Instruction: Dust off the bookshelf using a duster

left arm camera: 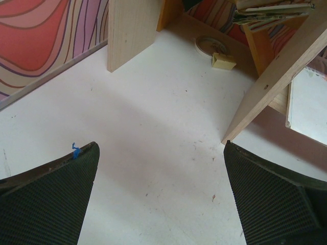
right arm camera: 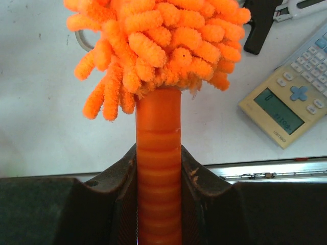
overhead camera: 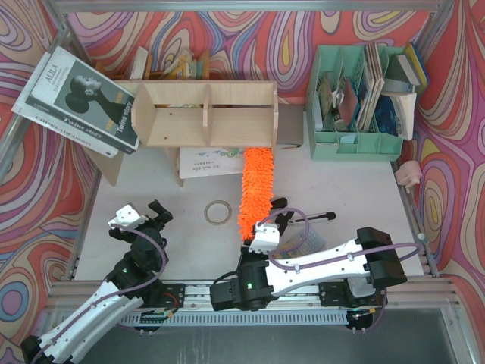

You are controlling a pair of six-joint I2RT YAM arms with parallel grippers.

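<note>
Orange duster [overhead camera: 255, 189], handle clamped in the right gripper [right arm camera: 158, 163], reaches its tip to the bookshelf's [overhead camera: 208, 114] near right corner, left gripper [overhead camera: 140, 218] gaping empty over the counter [overhead camera: 151, 182]; risk: a hard sweep may shove the light bookshelf or twist the ribbed handle in that grip.

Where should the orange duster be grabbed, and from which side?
Grip the duster by its bare ribbed handle, just below the fluffy head, coming from the near end. The handle looks rigid and narrow, while the head points away toward the bookshelf. The right end effector holds it exactly there.
</note>
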